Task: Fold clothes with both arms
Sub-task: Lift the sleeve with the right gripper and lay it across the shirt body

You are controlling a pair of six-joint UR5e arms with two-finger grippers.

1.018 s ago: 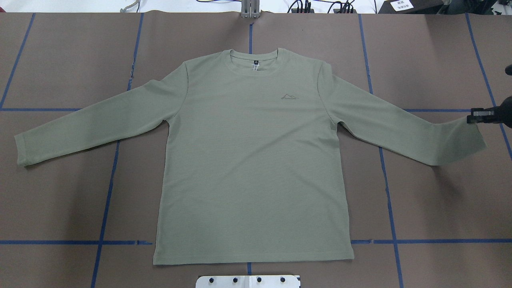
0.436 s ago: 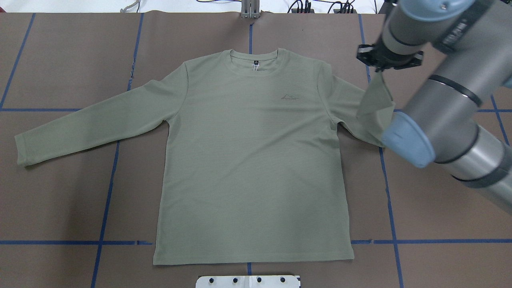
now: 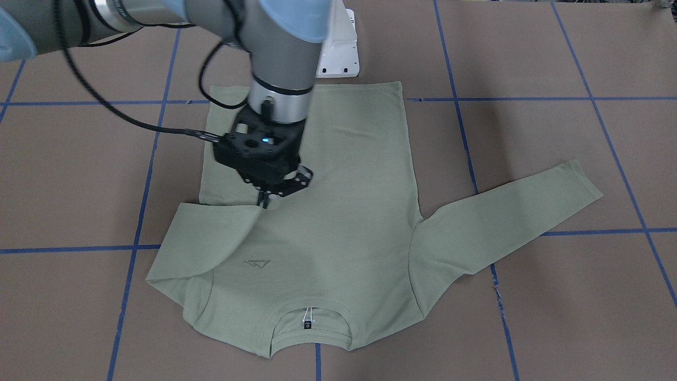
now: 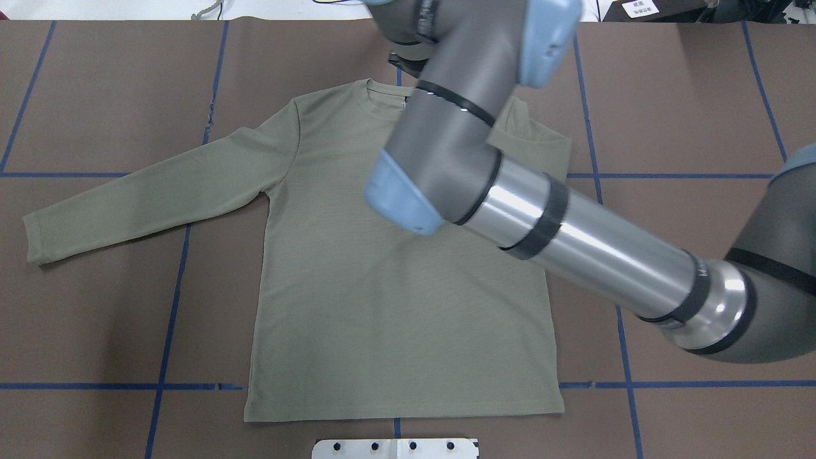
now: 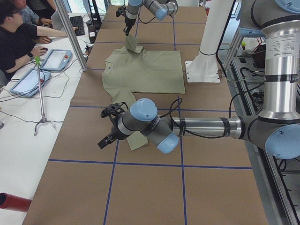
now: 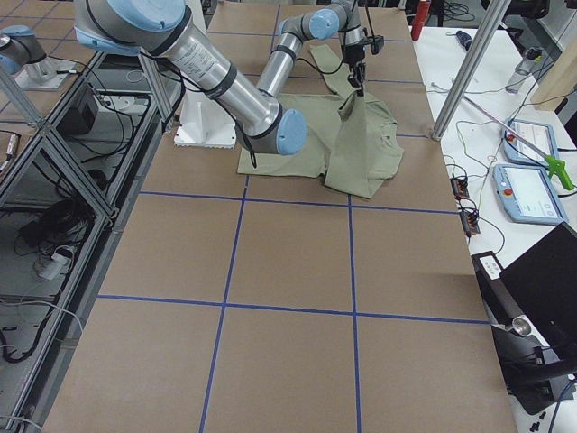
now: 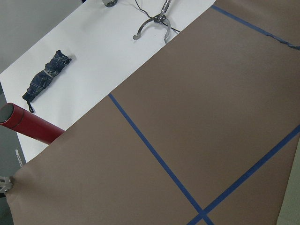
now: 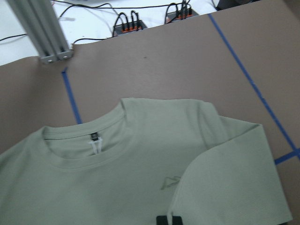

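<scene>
Sage-green shirt (image 4: pixel 344 306) lies face up in the middle of the table (image 4: pixel 701 95), hem toward the robot's edge and collar toward the far edge. Its right sleeve (image 3: pixel 206 238) is now doubled back over the chest, its edge just beside the faint logo (image 3: pixel 256 262). A second ago it stretched toward the table's right edge with the right claw (image 3: pixel 263 201) just at the cuff, and shortly after the raised cuff was coming inward. The right arm (image 4: pixel 574 242) now reaches across the shirt's body, and its claw is pinched narrow on the cuff. The side views show the cuff held well above the cloth rather than laid down. So the first sleeve fold looks nearly made, wanting only a lowering and a release. The left sleeve (image 4: pixel 146 191) has not shifted and lies stretched toward the table's left edge. The left claw (image 5: pixel 106 126) hangs near that cuff. It shows only from the side, so I cannot tell whether it is wide or narrow. That sleeve seems the likely next fold.
</scene>
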